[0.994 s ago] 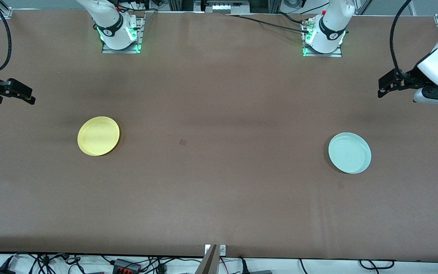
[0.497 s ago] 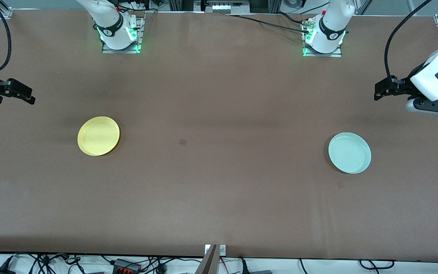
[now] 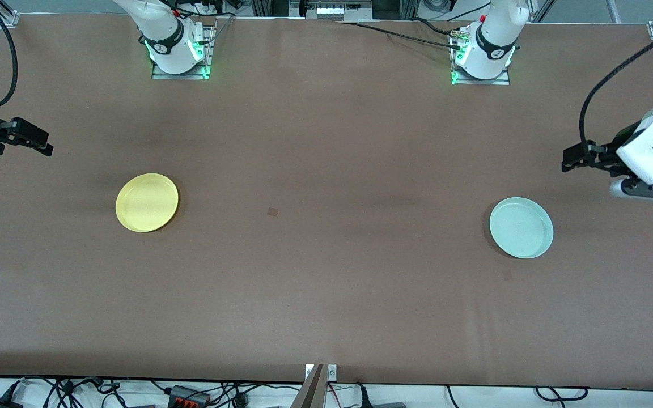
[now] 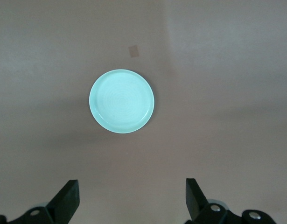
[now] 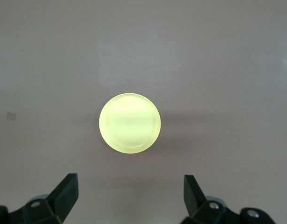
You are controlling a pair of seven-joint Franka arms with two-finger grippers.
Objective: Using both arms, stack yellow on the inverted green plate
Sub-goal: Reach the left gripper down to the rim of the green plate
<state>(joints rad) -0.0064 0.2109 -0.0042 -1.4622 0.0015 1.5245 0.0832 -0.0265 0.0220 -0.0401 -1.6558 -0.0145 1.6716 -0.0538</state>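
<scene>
- My left hand point(image 3: 573, 158), fingers spread and empty, has dropped closer to the green plate point(image 3: 521, 228), which lies rim-up on the worktop point(image 3: 326, 294); flipping comes first.
- My right hand point(image 3: 40, 144) waits spread, well apart from the yellow plate point(image 3: 147, 202) toward its end.

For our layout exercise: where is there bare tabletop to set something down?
Between the round pale yellow plastic plate and the round mint-green plastic plate; also the strip nearer the camera than both. Nowhere is crowded.
</scene>
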